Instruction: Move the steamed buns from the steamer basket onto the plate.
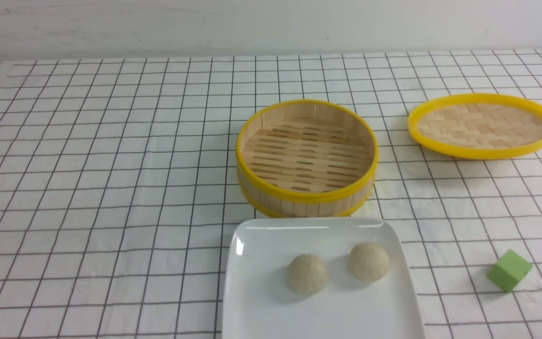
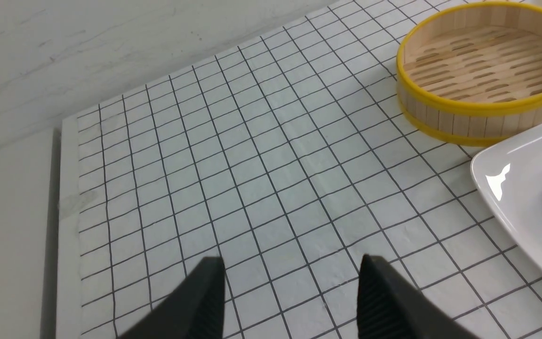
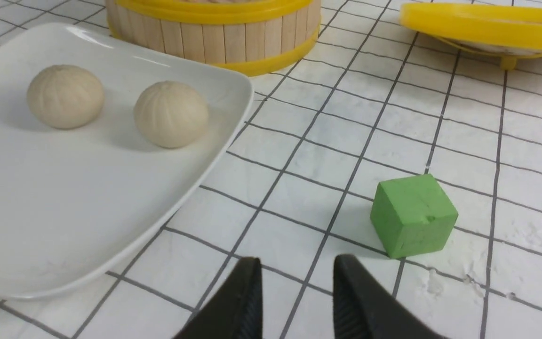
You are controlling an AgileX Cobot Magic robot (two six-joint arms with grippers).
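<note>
Two cream-beige steamed buns (image 1: 307, 274) (image 1: 368, 262) sit side by side on the white plate (image 1: 261, 310) at the front centre. They also show in the right wrist view (image 3: 65, 96) (image 3: 171, 114). The bamboo steamer basket (image 1: 306, 158) stands just behind the plate with nothing in it. Neither gripper shows in the front view. My left gripper (image 2: 292, 266) is open and empty over the checked cloth, left of the plate (image 2: 525, 207) and basket (image 2: 482, 70). My right gripper (image 3: 298, 264) is open and empty over the cloth between the plate (image 3: 64, 212) and the green cube.
The flat yellow-rimmed woven lid (image 1: 482, 125) lies at the back right. A green cube (image 1: 509, 270) sits at the front right, also seen in the right wrist view (image 3: 413, 215). The table's left edge (image 2: 66, 226) shows in the left wrist view.
</note>
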